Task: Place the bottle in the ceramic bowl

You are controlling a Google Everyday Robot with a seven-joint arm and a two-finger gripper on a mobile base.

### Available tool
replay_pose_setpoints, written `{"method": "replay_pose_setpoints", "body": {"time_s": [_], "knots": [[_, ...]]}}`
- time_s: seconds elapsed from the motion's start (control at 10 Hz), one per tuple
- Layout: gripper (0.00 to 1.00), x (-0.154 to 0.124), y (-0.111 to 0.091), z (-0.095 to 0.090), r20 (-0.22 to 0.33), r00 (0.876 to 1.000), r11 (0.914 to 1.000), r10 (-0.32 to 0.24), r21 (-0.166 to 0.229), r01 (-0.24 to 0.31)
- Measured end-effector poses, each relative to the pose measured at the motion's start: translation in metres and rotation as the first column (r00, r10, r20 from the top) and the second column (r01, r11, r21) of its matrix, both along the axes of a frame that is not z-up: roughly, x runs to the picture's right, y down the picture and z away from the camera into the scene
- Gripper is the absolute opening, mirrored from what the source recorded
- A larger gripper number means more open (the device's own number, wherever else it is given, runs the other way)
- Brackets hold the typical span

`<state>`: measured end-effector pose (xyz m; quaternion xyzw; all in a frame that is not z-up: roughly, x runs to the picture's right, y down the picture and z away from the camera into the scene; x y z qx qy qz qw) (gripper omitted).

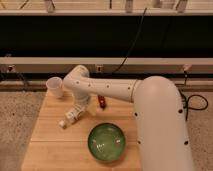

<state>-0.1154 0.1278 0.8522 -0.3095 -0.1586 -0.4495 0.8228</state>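
The bottle (70, 118) is small and white with a speckled label. It lies on its side on the wooden table (50, 147), left of centre, its cap end pointing to the front left. The ceramic bowl (106, 143) is round, glossy green and empty. It stands at the table's front, to the right of the bottle and apart from it. My gripper (82, 107) hangs down from the white arm (115, 91) right at the bottle's upper right end. I cannot tell whether it touches the bottle.
A white paper cup (55, 87) stands at the table's back left corner. A small red object (101, 102) lies behind the bowl. My bulky white arm covers the table's right side. Speckled floor surrounds the table.
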Motion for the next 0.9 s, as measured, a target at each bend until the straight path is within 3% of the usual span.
{"method": "replay_pose_setpoints", "body": {"time_s": [0.9], "knots": [[0.80, -0.010, 0.006, 0.024, -0.002, 1.000, 0.9994, -0.026, -0.024, 0.026]]}}
